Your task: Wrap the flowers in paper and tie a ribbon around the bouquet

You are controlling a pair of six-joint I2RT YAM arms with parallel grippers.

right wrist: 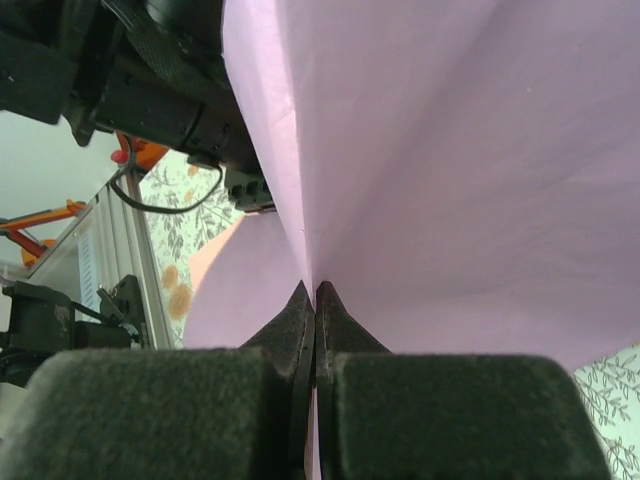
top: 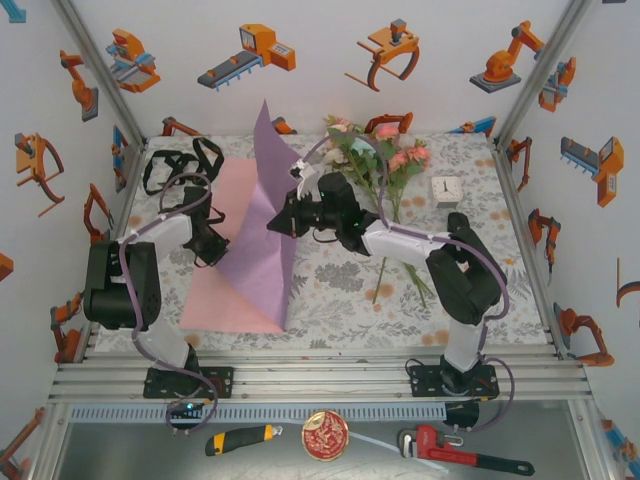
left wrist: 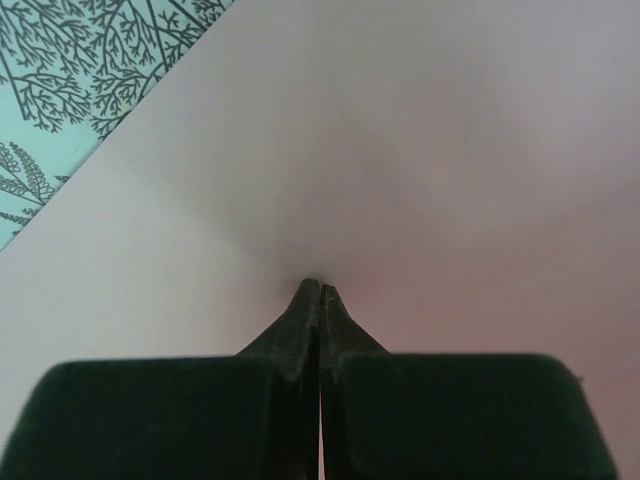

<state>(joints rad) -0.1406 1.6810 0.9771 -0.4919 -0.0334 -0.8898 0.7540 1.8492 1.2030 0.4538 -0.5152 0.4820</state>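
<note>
Lilac paper [top: 262, 180], apparently pinched in the right jaws.

One paper [top: 262, 230], one flower bunch [top: 380, 150], one ribbon [top: 208, 148], one clock [top: 445, 190].

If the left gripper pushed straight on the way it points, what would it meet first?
The paper: the left gripper has its jaws shut right at the sheet, so its pale face lies directly ahead.
</note>
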